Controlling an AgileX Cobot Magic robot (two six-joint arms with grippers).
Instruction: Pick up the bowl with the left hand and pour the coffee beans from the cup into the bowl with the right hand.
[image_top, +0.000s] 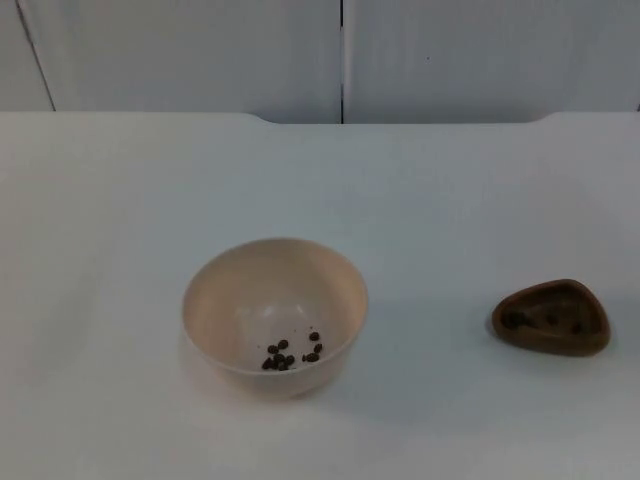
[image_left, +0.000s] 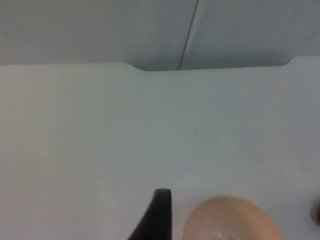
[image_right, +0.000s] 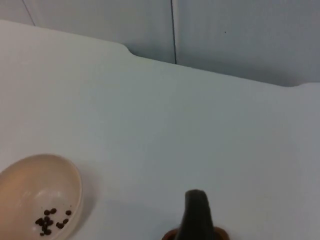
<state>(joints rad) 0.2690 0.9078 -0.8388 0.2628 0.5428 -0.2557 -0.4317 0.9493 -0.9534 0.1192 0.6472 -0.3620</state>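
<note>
Beige bowl (image_top: 274, 315) holds coffee beans (image_top: 290, 354); brown cup (image_top: 551, 318) holds few; hands' state unclear.

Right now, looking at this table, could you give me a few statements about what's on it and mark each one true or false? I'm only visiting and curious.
1. The bowl stands upright on the table. True.
2. The bowl is empty. False: a small cluster of coffee beans lies in its bottom.
3. The brown cup sits apart from the bowl, on the right arm's side of the table. True.
4. The cup is stacked inside the bowl. False: bare table lies between them.
5. A few dark beans lie inside the cup. True.
6. A gripper is lifting the bowl. False: it rests on the table, nothing holding it.
</note>
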